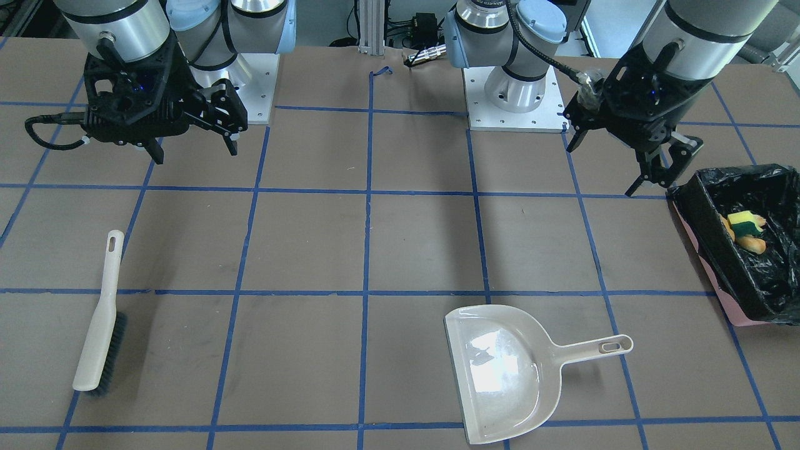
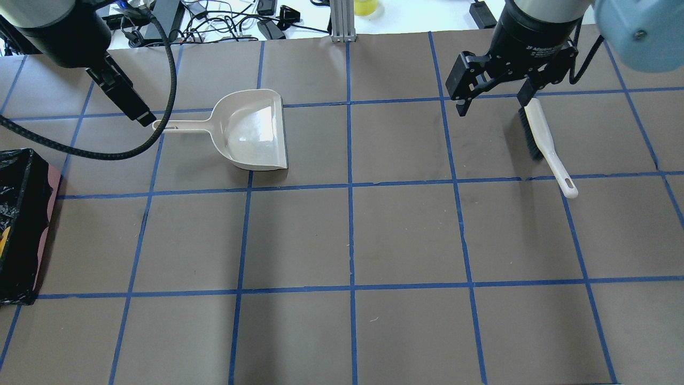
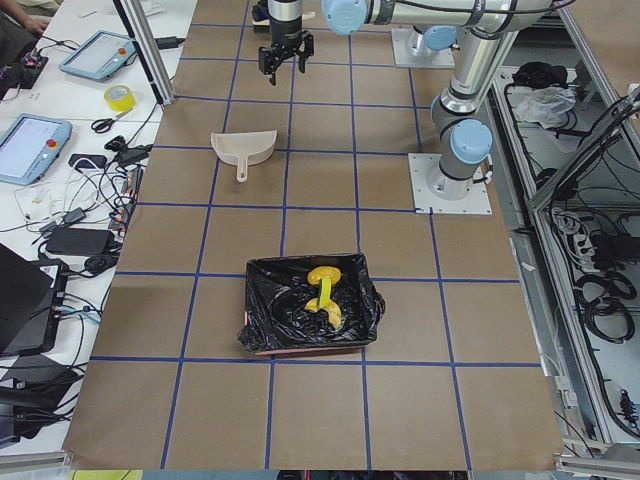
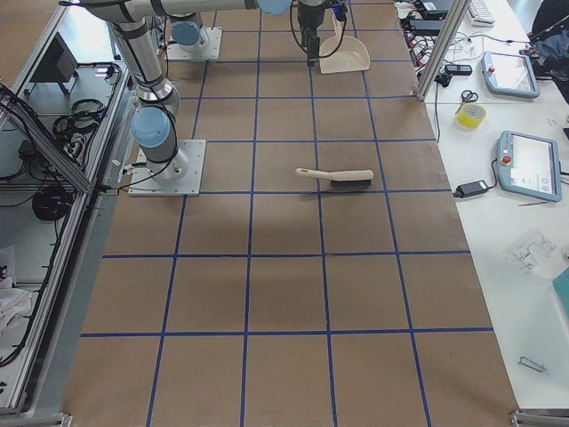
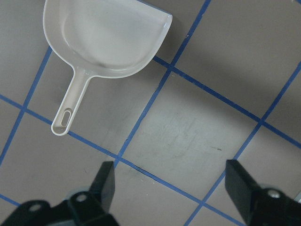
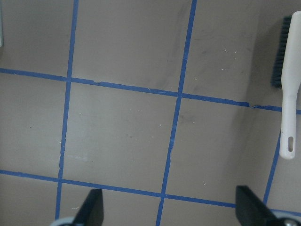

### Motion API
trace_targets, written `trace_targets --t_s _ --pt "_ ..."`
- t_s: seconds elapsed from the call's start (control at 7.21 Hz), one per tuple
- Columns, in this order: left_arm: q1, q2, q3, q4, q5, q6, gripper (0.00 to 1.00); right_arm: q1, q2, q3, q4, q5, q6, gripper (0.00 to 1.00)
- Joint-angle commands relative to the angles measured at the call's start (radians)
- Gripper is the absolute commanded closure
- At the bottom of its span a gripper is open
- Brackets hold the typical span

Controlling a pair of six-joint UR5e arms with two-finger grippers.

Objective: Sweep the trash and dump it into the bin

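Yellow sponge (image 1: 744, 220) in the bin (image 1: 706, 231) looks light, squashy, best pinched across its sides; left gripper (image 5: 171, 183) and right gripper (image 6: 171, 207) gape empty.

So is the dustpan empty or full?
Empty. The dustpan shows only a bare, shiny scoop in the front, overhead and left wrist views. The trash lies inside the black-lined bin.

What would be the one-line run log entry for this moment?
left gripper: open, empty | right gripper: open, empty | trash: in bin | dustpan: empty, on table | brush: on table
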Motion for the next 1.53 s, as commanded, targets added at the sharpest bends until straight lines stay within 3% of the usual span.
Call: trace_targets --t_s 0.0,0.28,0.69,1.39 --pt "0.003 0.029 -0.001 -0.022 0.007 -0.256 0.00 0.000 -0.001 0.000 0.002 -0.003 0.000 0.00" --pt "0.035 0.029 -0.001 -0.040 0.007 -0.429 0.00 0.000 -0.001 0.000 0.002 0.000 0.000 0.00" --pt "0.039 0.044 0.005 -0.177 0.015 -0.626 0.00 0.000 -0.004 0.000 0.002 -0.005 0.000 0.00" --pt "0.037 0.043 -0.001 -0.169 0.016 -0.660 0.00 0.000 -0.004 0.000 0.003 -0.003 0.000 0.00"
